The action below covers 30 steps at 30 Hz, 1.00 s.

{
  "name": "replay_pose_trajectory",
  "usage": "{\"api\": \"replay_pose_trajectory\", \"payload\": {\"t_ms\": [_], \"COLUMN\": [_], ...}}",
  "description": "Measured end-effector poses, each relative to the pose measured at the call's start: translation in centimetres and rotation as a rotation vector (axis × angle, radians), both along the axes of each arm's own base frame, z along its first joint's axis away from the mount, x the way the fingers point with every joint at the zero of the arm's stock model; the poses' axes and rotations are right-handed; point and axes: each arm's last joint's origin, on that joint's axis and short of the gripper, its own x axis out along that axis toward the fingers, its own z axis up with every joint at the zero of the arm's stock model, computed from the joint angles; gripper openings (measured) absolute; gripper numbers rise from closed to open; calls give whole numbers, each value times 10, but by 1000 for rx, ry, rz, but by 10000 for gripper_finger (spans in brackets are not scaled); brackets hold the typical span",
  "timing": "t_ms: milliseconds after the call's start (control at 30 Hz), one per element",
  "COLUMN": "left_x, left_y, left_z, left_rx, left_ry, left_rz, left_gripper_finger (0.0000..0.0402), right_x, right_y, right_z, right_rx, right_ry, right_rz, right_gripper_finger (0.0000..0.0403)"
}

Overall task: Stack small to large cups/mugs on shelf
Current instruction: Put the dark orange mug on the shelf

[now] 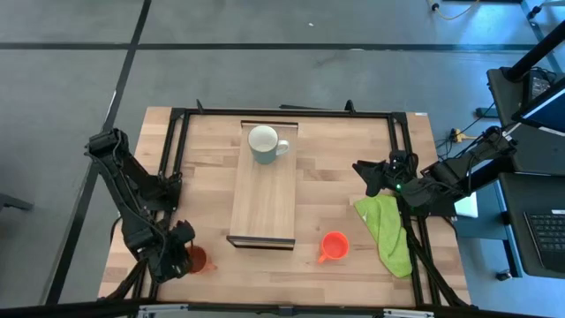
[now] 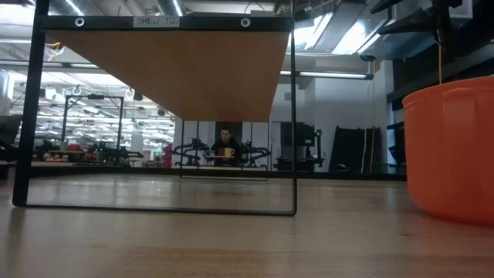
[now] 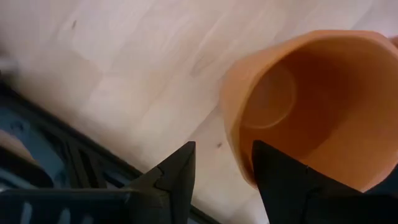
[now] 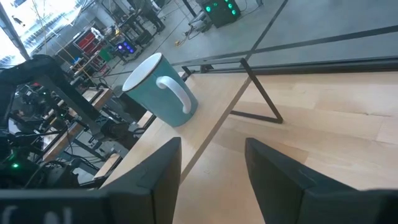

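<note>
Left gripper [image 3: 221, 180] sits at the near-left table corner, fingers apart and straddling the rim wall of the brownish-orange handled mug [image 3: 311, 106]: one finger inside, one outside, not clamped.

Risk: closing off-centre on a thin rim could tip or skid the mug, and it stands close to the table's black frame rail [image 1: 168, 177] and front edge, so a shove likely sends it off.

Pale grey-green mug with white inside [image 1: 265, 144] stands upright at the far end of the long light-wood shelf board [image 1: 262, 208]. It is the big one; nesting order matters, so judge the orange mugs' sizes first.

Bright orange-red mug [image 1: 334, 246] stands on the tabletop just right of the shelf's near end, beside a crumpled green cloth [image 1: 386, 230].

Right gripper [image 1: 371, 177] waits with fingers apart, right of the shelf. The cloth could snag it.

The shelf's middle and near end are bare, with room to set down.
</note>
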Motion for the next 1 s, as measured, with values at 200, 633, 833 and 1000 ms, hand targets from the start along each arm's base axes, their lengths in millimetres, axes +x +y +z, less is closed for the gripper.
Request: {"api": "replay_pose_trajectory", "payload": {"t_ms": [200,633,833,1000], "left_x": [-5,0,4,3], "left_y": [-4,-2,3,6], "left_z": [0,0,-1,-1], "left_rx": [-50,-78,-51,-23], "left_ry": [18,34,42,44], "left_rz": [197,359,385,385], "left_gripper_finger": [150,148,101,32], "right_x": [0,0,0,0], "right_y": [0,0,0,0], "right_z": [0,0,0,0], "right_rx": [0,-4,-3,-4], "right_ry": [0,5,5,5], "right_rz": [0,-1,-1,-1], "right_gripper_finger": [179,179,179,179]}}
